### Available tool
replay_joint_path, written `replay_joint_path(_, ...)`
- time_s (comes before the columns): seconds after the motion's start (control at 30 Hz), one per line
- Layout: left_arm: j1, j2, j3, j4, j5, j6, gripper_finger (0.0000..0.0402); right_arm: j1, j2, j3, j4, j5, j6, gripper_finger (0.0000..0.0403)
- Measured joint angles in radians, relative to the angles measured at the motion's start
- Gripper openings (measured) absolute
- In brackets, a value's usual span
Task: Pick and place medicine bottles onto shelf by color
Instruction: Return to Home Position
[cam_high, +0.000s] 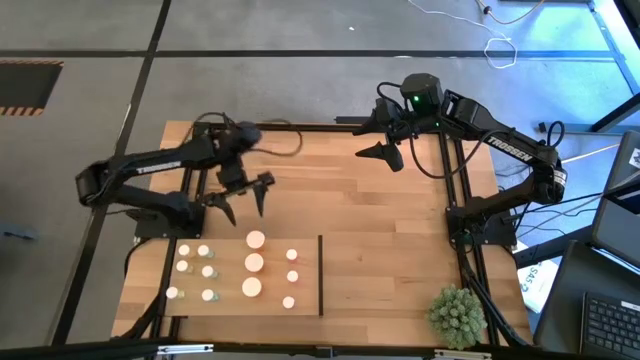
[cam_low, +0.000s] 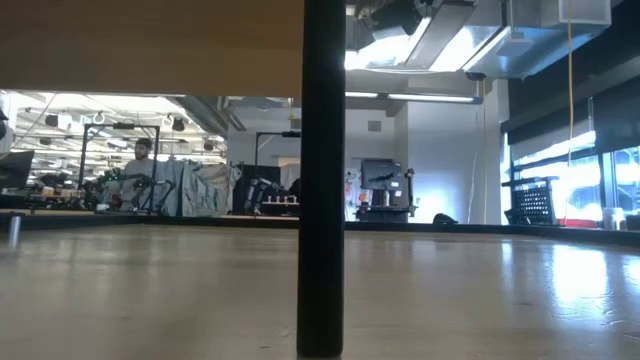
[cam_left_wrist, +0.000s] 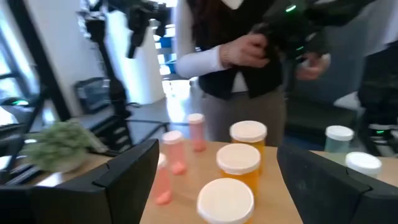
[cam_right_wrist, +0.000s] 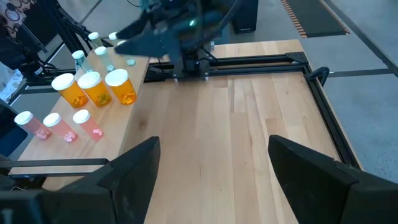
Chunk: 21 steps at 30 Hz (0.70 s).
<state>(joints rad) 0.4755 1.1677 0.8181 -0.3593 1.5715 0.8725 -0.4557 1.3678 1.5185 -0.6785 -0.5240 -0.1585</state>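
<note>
The medicine bottles stand upright on their bases on the shelf (cam_high: 228, 305), a pale board at the table's near left. Several small white-capped ones (cam_high: 203, 251) are at its left. Three wide orange ones (cam_high: 254, 263) (cam_left_wrist: 238, 159) are in the middle, and three pinkish ones (cam_high: 292, 276) (cam_left_wrist: 172, 149) stand beside the dark divider (cam_high: 320, 275). My left gripper (cam_high: 245, 203) (cam_left_wrist: 217, 155) hovers open just beyond the shelf's far edge, pointing at the orange bottles, with nothing between its fingers. My right gripper (cam_high: 385, 153) (cam_right_wrist: 214, 155) hangs open high over the table's far edge.
A spiky green plant ball (cam_high: 457, 315) sits at the near right corner. A person (cam_left_wrist: 239, 56) stands beyond the table's near edge. Black frame rails (cam_high: 455, 170) run along the far and right sides. Bare planks (cam_high: 390, 250) lie right of the divider.
</note>
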Motion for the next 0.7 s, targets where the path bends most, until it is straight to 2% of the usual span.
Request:
replay_joint_path(0.17, 0.082, -0.094, 0.000, 0.039, -0.019, -0.026, 0.0316, 0.000, 0.000, 0.000, 0.000, 0.000, 0.000, 0.0302)
replay_joint_path(0.3, 0.134, -0.147, 0.000, 0.039, -0.155, -0.077, 0.0319, 0.000, 0.000, 0.000, 0.000, 0.000, 0.000, 0.0302)
replay_joint_path(0.47, 0.208, -0.198, 0.000, 0.045, -0.293, -0.279, 0.0317, 0.000, 0.000, 0.000, 0.000, 0.000, 0.000, 0.0302)
replay_joint_path(0.6, 0.291, -0.248, 0.000, 0.085, -0.352, -0.473, 0.0316, 0.000, 0.000, 0.000, 0.000, 0.000, 0.000, 0.0302)
replay_joint_path(0.7, 0.356, -0.293, 0.000, 0.071, -0.341, -0.598, 0.0319, 0.000, 0.000, 0.000, 0.000, 0.000, 0.000, 0.0302)
